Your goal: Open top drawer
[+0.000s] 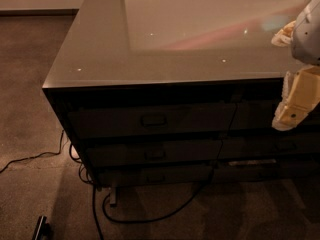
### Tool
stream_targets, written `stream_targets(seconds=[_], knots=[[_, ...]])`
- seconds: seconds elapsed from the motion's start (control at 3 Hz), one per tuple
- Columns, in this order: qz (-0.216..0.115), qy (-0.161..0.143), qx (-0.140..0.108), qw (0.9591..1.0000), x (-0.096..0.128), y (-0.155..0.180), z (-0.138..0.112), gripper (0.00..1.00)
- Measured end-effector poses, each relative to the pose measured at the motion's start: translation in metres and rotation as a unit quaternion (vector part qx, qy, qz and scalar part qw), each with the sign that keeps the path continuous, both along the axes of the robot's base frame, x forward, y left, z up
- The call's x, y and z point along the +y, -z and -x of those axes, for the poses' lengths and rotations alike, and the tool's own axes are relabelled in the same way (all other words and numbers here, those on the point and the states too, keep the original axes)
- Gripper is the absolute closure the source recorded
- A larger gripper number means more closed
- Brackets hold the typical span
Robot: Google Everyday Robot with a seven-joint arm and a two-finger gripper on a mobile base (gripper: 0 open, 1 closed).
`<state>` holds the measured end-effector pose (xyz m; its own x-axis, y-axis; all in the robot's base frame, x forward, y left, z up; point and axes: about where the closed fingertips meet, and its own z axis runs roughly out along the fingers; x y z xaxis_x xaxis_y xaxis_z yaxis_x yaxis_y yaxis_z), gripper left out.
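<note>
Well, your tool (289, 115) hangs at the right edge of the frame, away from the closed top drawer (110, 122). Its grip is open.

Dim, warm, brownish light throughout. The gripper (286, 118) hangs at the right edge, before the dark fronts, and is the palest lit thing, cream against black. Up and left of it the tabletop (100, 49) carries a broad pale glare with a pinkish streak and a few pinpoint sparkles, so the light seems to fall from above. The sheen fades to dull grey farther left. Level with the gripper, to its left, the top drawer (110, 121) lies in deep shadow under the overhang, its handle (153, 120) barely showing. Below and left of the gripper the floor (30, 109) is murky, with shadow swallowing the cable (165, 211).
</note>
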<state>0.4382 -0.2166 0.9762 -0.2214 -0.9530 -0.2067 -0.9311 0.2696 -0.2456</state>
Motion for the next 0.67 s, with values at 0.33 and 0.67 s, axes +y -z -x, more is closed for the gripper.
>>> stream_targets(seconds=[0.33, 0.67], knots=[[-0.005, -0.004, -0.006, 1.0, 0.003, -0.001, -0.002, 0.0], [-0.04, -0.038, 0.013, 0.9984, 0.011, 0.024, -0.014, 0.0]])
